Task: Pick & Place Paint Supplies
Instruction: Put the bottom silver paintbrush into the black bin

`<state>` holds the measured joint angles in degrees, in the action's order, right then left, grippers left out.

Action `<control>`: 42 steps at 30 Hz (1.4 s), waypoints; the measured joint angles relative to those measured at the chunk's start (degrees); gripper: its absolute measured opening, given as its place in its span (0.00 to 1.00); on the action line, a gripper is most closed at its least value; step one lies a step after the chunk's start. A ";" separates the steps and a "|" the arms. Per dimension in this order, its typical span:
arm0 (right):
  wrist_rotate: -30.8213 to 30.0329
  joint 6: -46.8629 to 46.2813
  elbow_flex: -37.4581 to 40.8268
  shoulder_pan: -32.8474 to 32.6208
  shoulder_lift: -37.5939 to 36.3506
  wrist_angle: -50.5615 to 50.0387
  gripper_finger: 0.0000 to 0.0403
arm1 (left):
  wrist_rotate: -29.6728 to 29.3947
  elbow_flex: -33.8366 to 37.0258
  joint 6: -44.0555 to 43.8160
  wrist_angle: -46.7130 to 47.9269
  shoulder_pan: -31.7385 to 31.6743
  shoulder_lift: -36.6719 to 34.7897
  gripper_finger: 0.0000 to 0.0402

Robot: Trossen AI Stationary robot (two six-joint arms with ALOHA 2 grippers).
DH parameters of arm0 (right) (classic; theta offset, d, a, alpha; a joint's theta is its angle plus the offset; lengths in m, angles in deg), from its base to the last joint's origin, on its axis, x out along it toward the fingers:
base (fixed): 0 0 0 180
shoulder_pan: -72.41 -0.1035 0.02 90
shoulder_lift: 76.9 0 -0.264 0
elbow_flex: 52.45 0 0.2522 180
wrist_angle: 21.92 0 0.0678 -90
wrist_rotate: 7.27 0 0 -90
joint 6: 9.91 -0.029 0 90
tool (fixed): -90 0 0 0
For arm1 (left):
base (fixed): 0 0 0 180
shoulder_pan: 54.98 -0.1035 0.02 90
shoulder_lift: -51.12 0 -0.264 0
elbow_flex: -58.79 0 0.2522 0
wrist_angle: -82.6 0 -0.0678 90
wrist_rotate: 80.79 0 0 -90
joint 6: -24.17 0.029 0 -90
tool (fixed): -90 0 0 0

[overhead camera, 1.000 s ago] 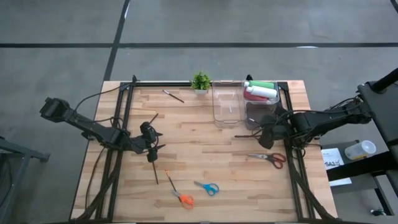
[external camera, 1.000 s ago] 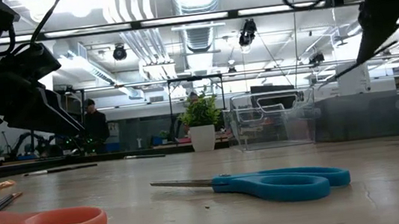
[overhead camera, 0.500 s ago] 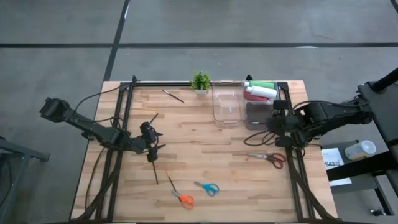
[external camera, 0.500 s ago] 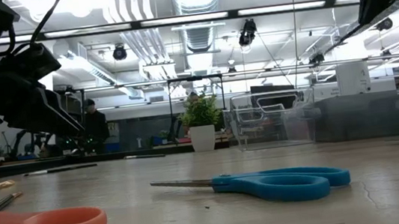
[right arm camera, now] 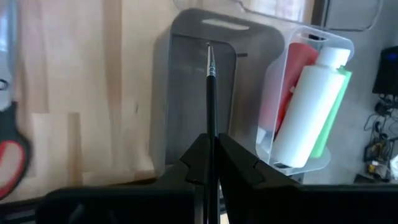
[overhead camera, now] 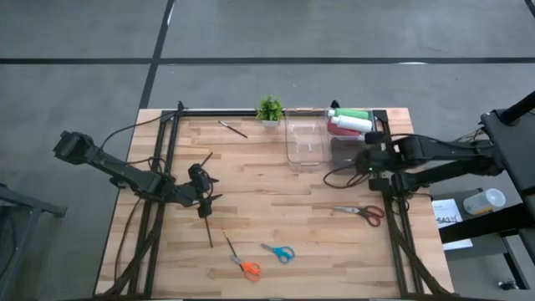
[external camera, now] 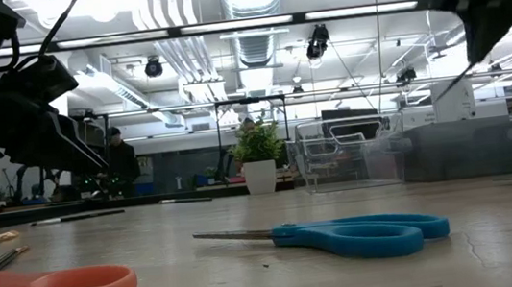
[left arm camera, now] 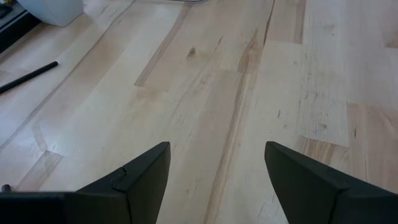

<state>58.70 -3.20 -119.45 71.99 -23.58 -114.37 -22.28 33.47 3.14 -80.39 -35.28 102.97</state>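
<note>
My right gripper (overhead camera: 366,160) hovers at the near edge of the grey bin (overhead camera: 347,150) and is shut on a thin dark brush (right arm camera: 210,99), whose tip points at that bin. Green, red and white bottles (overhead camera: 349,122) lie in a clear bin (right arm camera: 311,99) behind the grey one. Loose brushes (overhead camera: 234,129) (overhead camera: 209,230) lie flat on the wood. My left gripper (overhead camera: 206,199) waits open over the left half of the table, its fingers (left arm camera: 149,174) apart above bare boards. My right gripper pinches the brush's handle (right arm camera: 211,144) between its two fingers. The brush runs along the fingers and sticks out ahead of them. The fingers slant steeply down from above. The brush hangs clear of the table, its tip (right arm camera: 209,48) slanted downward over the grey bin.
An empty clear bin (overhead camera: 305,138) stands left of the grey one, with a small potted plant (overhead camera: 269,109) at the far edge. Red scissors (overhead camera: 364,214), blue scissors (overhead camera: 278,252) and orange scissors (overhead camera: 246,267) lie toward the near edge. Dark frame rails (overhead camera: 164,159) run along both sides.
My right gripper has risen and gone toward the far edge, to the grey bin, rolling its wrist as it went. The brush has stayed in its shut fingers and swung round with it.
</note>
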 joint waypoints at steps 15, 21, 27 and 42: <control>0.02 5.51 12.20 11.95 -0.07 18.25 0.04 | 0.00 0.00 0.01 0.00 0.00 0.00 0.66; 1.69 5.72 15.35 14.18 -0.02 19.57 0.04 | 0.01 0.00 0.01 0.00 0.01 0.02 0.66; 2.14 6.59 18.14 14.51 0.02 20.00 0.04 | 0.02 0.00 0.01 0.00 -0.01 0.04 0.66; 4.66 9.39 19.09 14.51 0.09 21.70 0.04 | 0.01 0.00 0.01 0.01 0.00 0.04 0.66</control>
<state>63.36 6.19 -100.36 86.50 -23.49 -92.68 -22.27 33.47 3.15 -80.38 -35.28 103.01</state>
